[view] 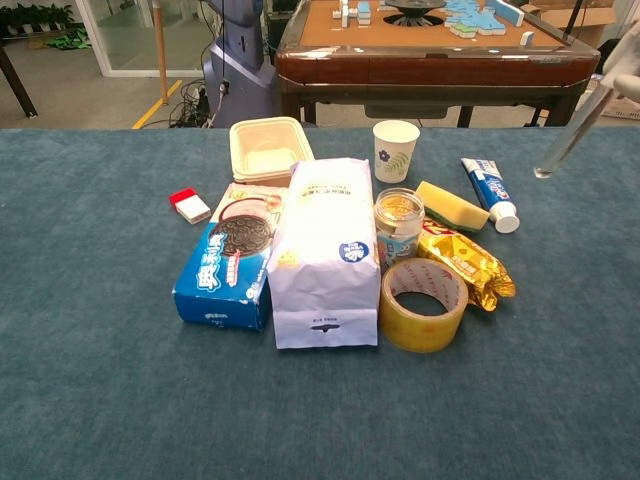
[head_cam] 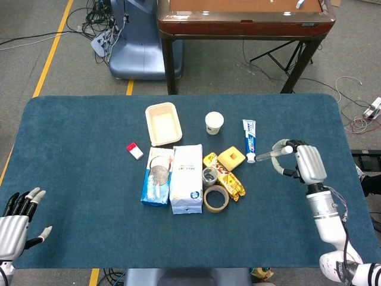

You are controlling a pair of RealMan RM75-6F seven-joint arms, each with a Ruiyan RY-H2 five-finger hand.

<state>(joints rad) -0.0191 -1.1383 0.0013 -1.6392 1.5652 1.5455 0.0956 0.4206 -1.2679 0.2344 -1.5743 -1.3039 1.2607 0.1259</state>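
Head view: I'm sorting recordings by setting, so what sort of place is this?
Probably a robot lab or workshop, not a home: a blue-covered table carries assorted test items, loose cables trail across a bare floor with a yellow floor line, and a mahjong table stands behind.

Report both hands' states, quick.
Left hand: open, holds nothing, fingers apart, at the table's near left edge.
Right hand: holds a clear test tube, raised beside the toothpaste.
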